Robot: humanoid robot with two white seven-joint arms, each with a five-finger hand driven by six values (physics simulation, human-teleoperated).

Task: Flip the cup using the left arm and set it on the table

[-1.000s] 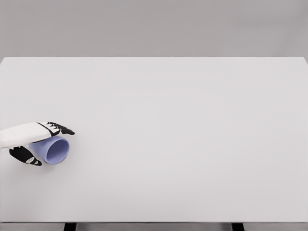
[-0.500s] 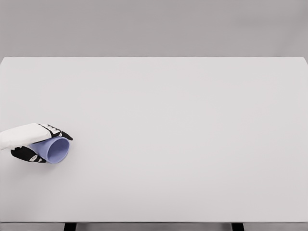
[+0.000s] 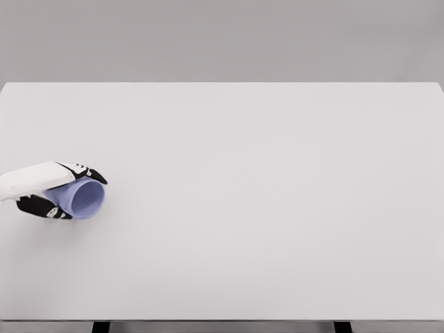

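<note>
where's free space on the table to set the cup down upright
Nearly everywhere: the white table is bare from the cup's mouth rightward to its right edge, and from far edge to near edge. Only the left edge is taken, where the left hand grips the lilac cup.

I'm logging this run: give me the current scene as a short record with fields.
cup: light blue, on its side, mouth facing right
cup place: far left of the table
left hand: closed around the cup, fingers above, thumb below
right hand: not in view
cup upright: not yet
</note>
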